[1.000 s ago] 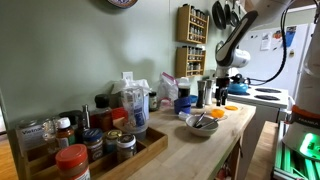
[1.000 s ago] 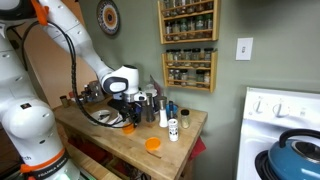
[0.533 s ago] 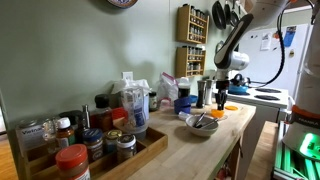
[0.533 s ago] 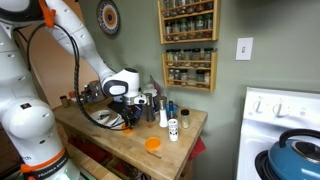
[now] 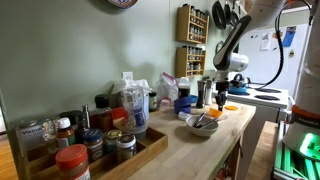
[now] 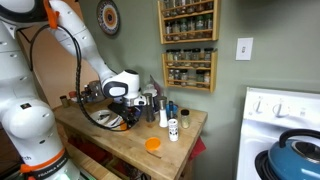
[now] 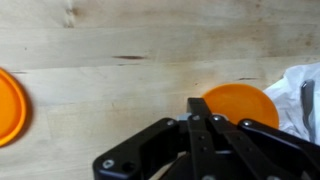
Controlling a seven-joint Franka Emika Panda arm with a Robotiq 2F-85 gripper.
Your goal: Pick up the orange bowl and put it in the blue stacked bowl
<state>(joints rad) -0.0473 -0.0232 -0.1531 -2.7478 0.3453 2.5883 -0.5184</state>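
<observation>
The orange bowl [image 7: 245, 105] sits on the wooden counter, partly hidden behind my gripper's fingers. My gripper [image 7: 207, 103] is shut, with its fingertips together beside the bowl's left rim. In both exterior views the gripper [image 5: 221, 100] [image 6: 128, 117] points down at the counter, with a bit of the orange bowl [image 5: 231, 108] [image 6: 128, 126] showing at its tips. The blue stacked bowl [image 5: 183, 102] stands farther back near the wall, behind a grey bowl [image 5: 201, 123].
A flat orange disc [image 7: 8, 105] [image 6: 152, 144] lies on the counter, apart from the bowl. Something white and crumpled [image 7: 300, 95] sits right beside the bowl. Jars and bottles [image 5: 110, 125] crowd a wooden tray. A stove with a blue kettle [image 6: 300, 150] flanks the counter.
The jaws have gone from wide open to shut at the orange bowl's rim. The arm has dipped slightly towards the counter.
</observation>
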